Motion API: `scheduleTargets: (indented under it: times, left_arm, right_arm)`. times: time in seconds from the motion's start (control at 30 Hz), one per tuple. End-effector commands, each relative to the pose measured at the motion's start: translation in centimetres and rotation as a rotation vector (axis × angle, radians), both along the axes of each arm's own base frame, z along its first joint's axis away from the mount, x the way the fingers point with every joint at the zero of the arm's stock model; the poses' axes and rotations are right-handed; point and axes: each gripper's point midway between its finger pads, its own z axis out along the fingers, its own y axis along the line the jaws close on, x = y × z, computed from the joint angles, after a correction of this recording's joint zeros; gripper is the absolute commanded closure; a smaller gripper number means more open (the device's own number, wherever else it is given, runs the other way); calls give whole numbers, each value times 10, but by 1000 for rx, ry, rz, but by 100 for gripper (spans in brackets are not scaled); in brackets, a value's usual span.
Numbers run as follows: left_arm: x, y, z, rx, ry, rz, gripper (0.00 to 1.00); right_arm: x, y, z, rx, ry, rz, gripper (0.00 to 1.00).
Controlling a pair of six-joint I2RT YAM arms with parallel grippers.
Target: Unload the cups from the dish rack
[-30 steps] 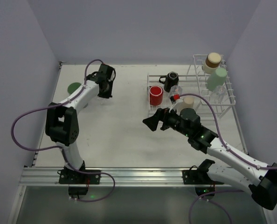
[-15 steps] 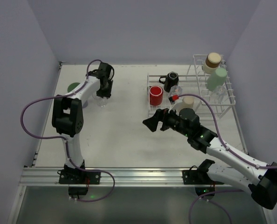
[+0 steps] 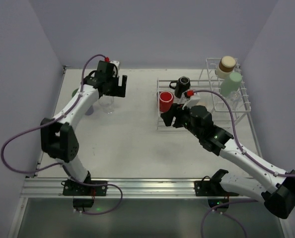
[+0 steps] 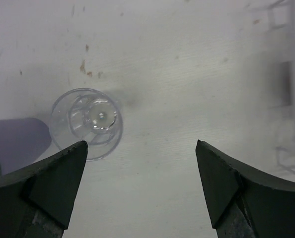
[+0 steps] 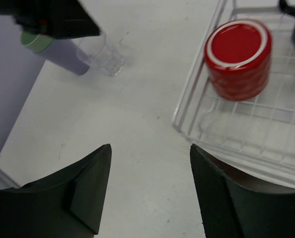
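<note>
A clear glass stands upright on the table at the left, with a lavender tumbler standing next to it. My left gripper hovers open above the table just right of the glass, holding nothing. The white dish rack holds an upside-down red mug and a black-handled mug in its flat basket. A tan-brown cup and a pale green cup sit in the upright part. My right gripper is open at the basket's near left corner, short of the red mug.
Walls close in the table on the left, back and right. The left arm's own body hangs over the tumbler and glass. A metal rail runs along the near edge by both arm bases.
My left gripper opened, let go of the clear glass and lifted away to its right. My right gripper moved toward the rack and the red mug, its jaws narrowing somewhat.
</note>
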Motion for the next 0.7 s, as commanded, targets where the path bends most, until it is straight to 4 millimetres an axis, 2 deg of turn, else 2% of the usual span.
scheduleTargets:
  times: [0.0, 0.07, 0.1, 0.13, 0.17, 0.2, 0.23, 0.27, 0.3, 0.33, 0.37, 0.4, 0.43, 0.47, 0.53, 0.57, 0.6, 0.67]
  left_arm:
    - [-33, -50, 130, -260, -350, -153, 6]
    - [-59, -63, 153, -350, -420, -216, 6]
    - [-87, -75, 168, -433, -466, -291, 6]
    - [-101, -78, 171, -467, -481, -324, 6]
    - [-114, -79, 175, -496, -499, -349, 6]
    - [-137, -79, 194, -548, -560, -392, 6]
    - [-146, -78, 171, -549, -523, -397, 6]
    - [-156, -76, 167, -557, -528, -405, 6]
    - [-171, -71, 175, -580, -569, -418, 6]
    - [-179, -69, 149, -576, -529, -417, 6]
    - [-185, -67, 145, -579, -533, -424, 6]
    - [-197, -63, 148, -584, -568, -440, 6]
    - [-201, -61, 142, -582, -571, -440, 6]
    - [-210, -57, 131, -583, -578, -443, 6]
    - [-218, -55, 127, -577, -608, -470, 6]
    - [-220, -53, 119, -573, -605, -467, 6]
    - [-225, -51, 127, -578, -652, -478, 5]
    - [-230, -48, 131, -579, -684, -483, 5]
  right_arm:
    - [44, -44, 20, -99, -60, -244, 38]
    - [57, -55, 16, -147, -53, -300, 42]
    - [63, -59, 15, -172, -53, -326, 43]
    - [76, -65, 12, -214, -51, -382, 44]
    - [81, -68, 10, -247, -46, -399, 44]
    - [87, -70, 7, -270, -39, -418, 45]
    - [98, -75, 6, -301, -37, -463, 45]
    - [104, -77, 4, -328, -37, -477, 45]
    - [109, -80, 4, -344, -36, -499, 45]
    - [120, -82, 2, -371, -32, -534, 45]
    - [124, -85, 0, -402, -26, -549, 45]
    - [129, -88, -1, -425, -25, -568, 45]
    - [136, -89, 3, -436, -31, -591, 42]
    - [143, -92, -8, -483, -11, -616, 40]
    - [153, -94, -6, -498, -15, -645, 36]
    - [159, -94, -15, -527, -3, -652, 33]
    - [166, -98, -12, -529, -6, -674, 31]
    - [173, -100, -17, -552, 15, -676, 25]
